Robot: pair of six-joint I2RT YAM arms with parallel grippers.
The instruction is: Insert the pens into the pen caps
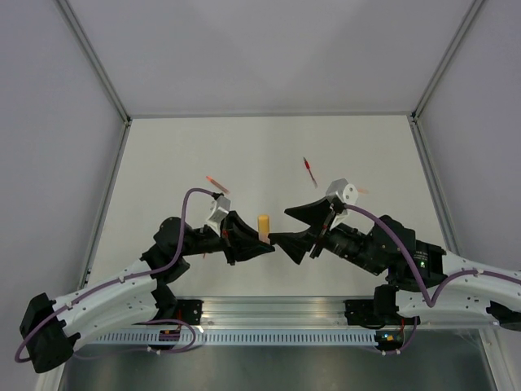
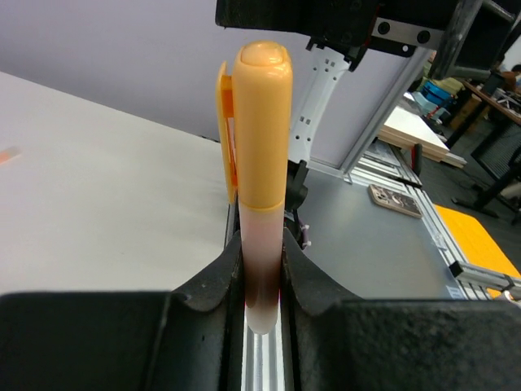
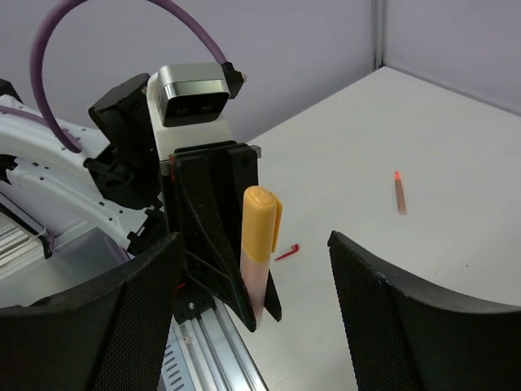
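Capped orange pen (image 2: 262, 244) — pinched upright in left gripper (image 2: 262, 273)
Right gripper (image 3: 259, 314) gapes wide, holding nothing — a half-seated cap (image 2: 263, 122) could pop off.

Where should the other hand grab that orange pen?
Probably by its cap, coming in sideways, keeping off the clip. The pen stands upright with its lower barrel clamped in the left gripper, so only the top is free.

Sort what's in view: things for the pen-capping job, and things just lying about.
Job: capped orange pen in the left gripper; red pen and orange-red stick on the table.
Lying about: grey handset and orange sheet, off the table.
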